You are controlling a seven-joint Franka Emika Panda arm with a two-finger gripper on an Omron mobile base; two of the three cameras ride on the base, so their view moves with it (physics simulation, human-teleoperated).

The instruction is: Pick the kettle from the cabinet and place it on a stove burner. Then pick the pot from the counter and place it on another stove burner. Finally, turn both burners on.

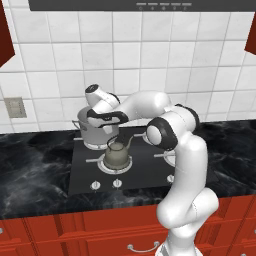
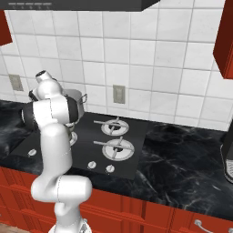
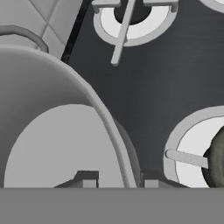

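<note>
I see my gripper (image 1: 104, 129) sitting right at the rim of the pot (image 1: 92, 134). In the hand view one finger tip (image 3: 89, 183) is inside the pot (image 3: 57, 131) and the other is outside it, with the thin wall running between them. The two tips stand a little apart, and I can see a small gap on each side of the wall, so I cannot tell if they are pinching the rim or have let go.

The pot stands on the back left burner of the stove (image 1: 80, 175), right under my gripper. One loop handle (image 3: 24, 35) shows on the far side of the pot in the hand view. The pot is empty inside.

The kettle (image 1: 117, 155) sits on the front left burner (image 1: 102, 165), just in front of my gripper and a bit lower. It stands upright, with its black handle arching over the lid. In the hand view I see a dark edge of the kettle (image 3: 216, 162) to one side of the tips, on its grate.

Another burner (image 3: 131, 17) lies past the pot in the hand view. The white knobs (image 1: 117, 184) sit in a row at the front of the stove, nearer to me than my gripper. The black bench (image 1: 30, 165) runs on both sides of the stove.
</note>
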